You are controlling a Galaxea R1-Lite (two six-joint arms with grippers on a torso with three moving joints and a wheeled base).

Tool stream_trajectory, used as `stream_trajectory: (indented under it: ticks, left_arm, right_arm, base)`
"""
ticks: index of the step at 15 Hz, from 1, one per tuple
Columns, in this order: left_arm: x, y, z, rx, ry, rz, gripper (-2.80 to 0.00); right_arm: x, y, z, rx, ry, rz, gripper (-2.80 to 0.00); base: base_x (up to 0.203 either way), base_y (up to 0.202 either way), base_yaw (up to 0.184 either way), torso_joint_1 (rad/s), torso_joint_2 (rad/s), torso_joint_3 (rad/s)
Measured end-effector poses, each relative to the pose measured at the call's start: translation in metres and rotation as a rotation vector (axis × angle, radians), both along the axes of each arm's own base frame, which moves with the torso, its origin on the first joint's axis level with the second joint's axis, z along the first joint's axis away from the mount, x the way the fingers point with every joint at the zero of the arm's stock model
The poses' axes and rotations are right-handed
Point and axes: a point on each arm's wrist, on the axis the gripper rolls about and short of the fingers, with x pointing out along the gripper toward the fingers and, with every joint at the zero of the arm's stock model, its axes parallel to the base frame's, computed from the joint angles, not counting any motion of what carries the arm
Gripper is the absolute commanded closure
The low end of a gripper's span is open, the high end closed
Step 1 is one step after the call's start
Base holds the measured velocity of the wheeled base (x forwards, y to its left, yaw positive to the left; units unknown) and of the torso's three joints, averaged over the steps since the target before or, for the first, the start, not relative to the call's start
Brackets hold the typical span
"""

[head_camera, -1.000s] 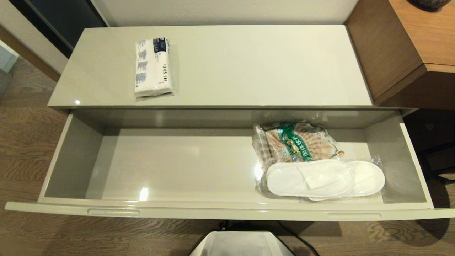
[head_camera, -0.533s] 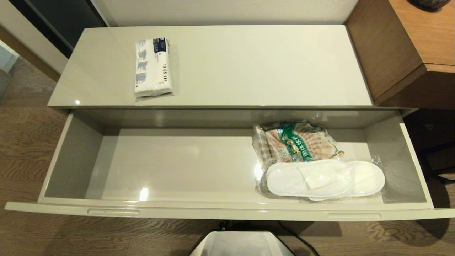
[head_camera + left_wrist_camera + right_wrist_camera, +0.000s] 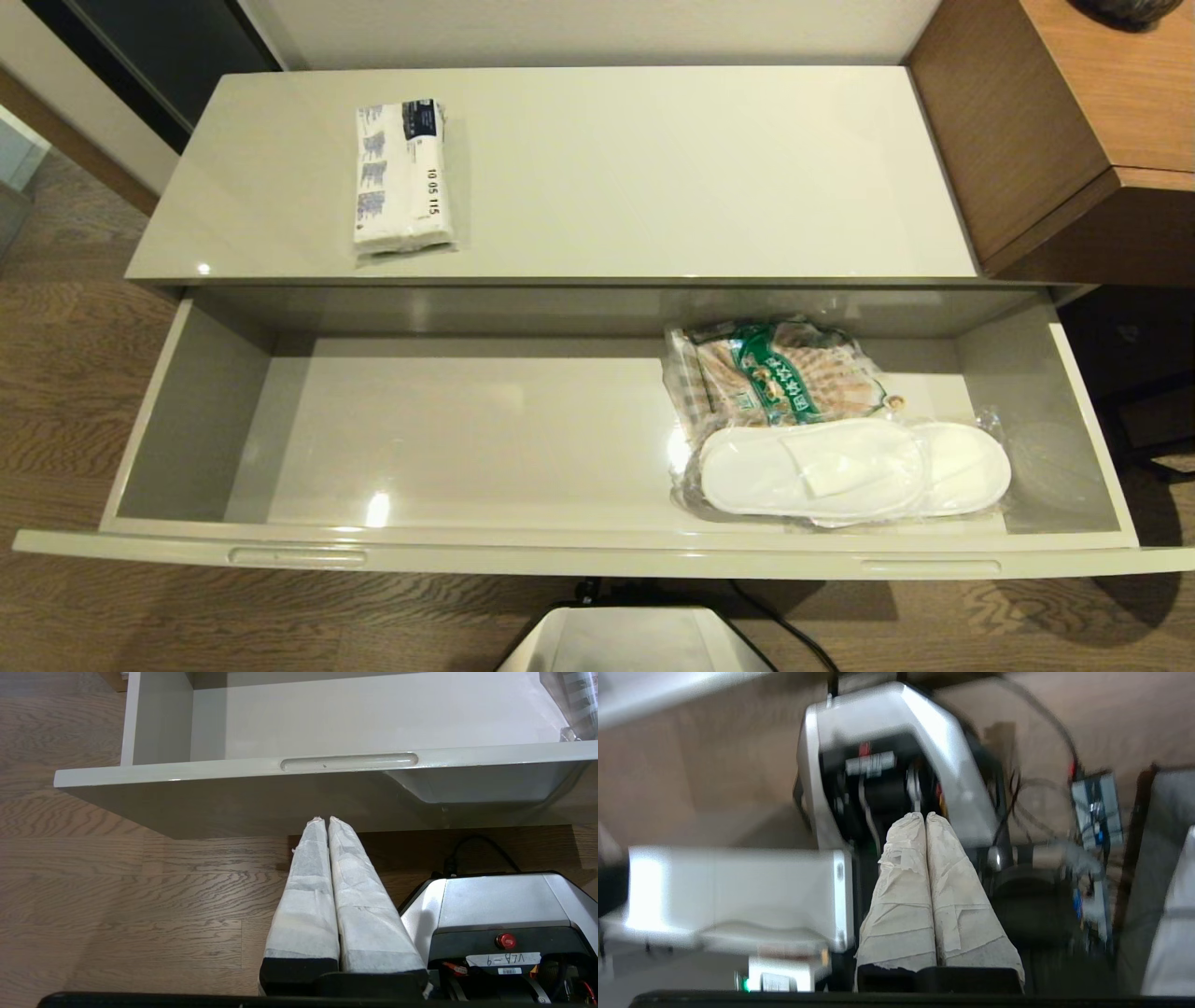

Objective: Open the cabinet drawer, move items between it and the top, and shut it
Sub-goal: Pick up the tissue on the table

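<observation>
The long cream cabinet (image 3: 579, 280) has its wide drawer (image 3: 597, 558) pulled fully out. On the top (image 3: 709, 177), at the left, lies the flat white pack (image 3: 401, 177) with blue print. The wrapped white slippers (image 3: 854, 469) lie at the drawer's right end. Neither arm shows in the head view. My left gripper (image 3: 325, 820) is shut and empty, low in front of the drawer face (image 3: 261, 807). My right gripper (image 3: 923, 815) is shut on nothing, pointing at my own base (image 3: 896, 760).
A green-labelled snack bag (image 3: 780, 373) lies in the drawer behind the slippers. A brown wood desk unit (image 3: 1074, 140) stands against the cabinet's right end. My base (image 3: 635, 639) sits on the wooden floor just before the drawer's front.
</observation>
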Motion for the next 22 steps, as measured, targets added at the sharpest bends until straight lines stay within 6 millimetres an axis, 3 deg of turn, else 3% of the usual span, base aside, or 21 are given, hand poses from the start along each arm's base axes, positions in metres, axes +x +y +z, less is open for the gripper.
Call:
stream_trajectory:
  ticks: [4, 6, 9, 12, 18, 22]
  left_arm:
    - [0.000, 0.000, 0.000, 0.000, 0.000, 0.000, 0.00]
    - [0.000, 0.000, 0.000, -0.003, -0.001, 0.001, 0.00]
    - [0.000, 0.000, 0.000, -0.003, -0.001, 0.002, 0.00]
    - [0.000, 0.000, 0.000, -0.003, -0.001, 0.002, 0.00]
    - [0.000, 0.000, 0.000, -0.003, -0.001, 0.002, 0.00]
    - [0.000, 0.000, 0.000, -0.003, -0.001, 0.001, 0.00]
  right_arm:
    - [-0.038, 0.018, -0.025, -0.161, -0.032, -0.004, 0.00]
    - [-0.044, 0.022, -0.033, -0.290, -0.085, -0.030, 0.00]
    - [-0.039, 0.018, -0.026, -0.355, -0.175, -0.170, 0.00]
    - [-0.039, 0.006, -0.024, -0.388, -0.213, -0.193, 0.00]
    - [-0.046, -0.003, -0.074, -0.482, -0.305, -0.115, 0.00]
    - [-0.012, -0.003, -0.094, -0.512, -0.560, -0.160, 0.00]
  base:
    - [0.000, 0.000, 0.000, 0.000, 0.00, 0.000]
    - [0.000, 0.000, 0.000, 0.000, 0.00, 0.000]
    - [0.000, 0.000, 0.000, 0.000, 0.00, 0.000]
    - [0.000, 0.000, 0.000, 0.000, 0.00, 0.000]
    - [0.000, 0.000, 0.000, 0.000, 0.00, 0.000]
    - [0.000, 0.000, 0.000, 0.000, 0.00, 0.000]
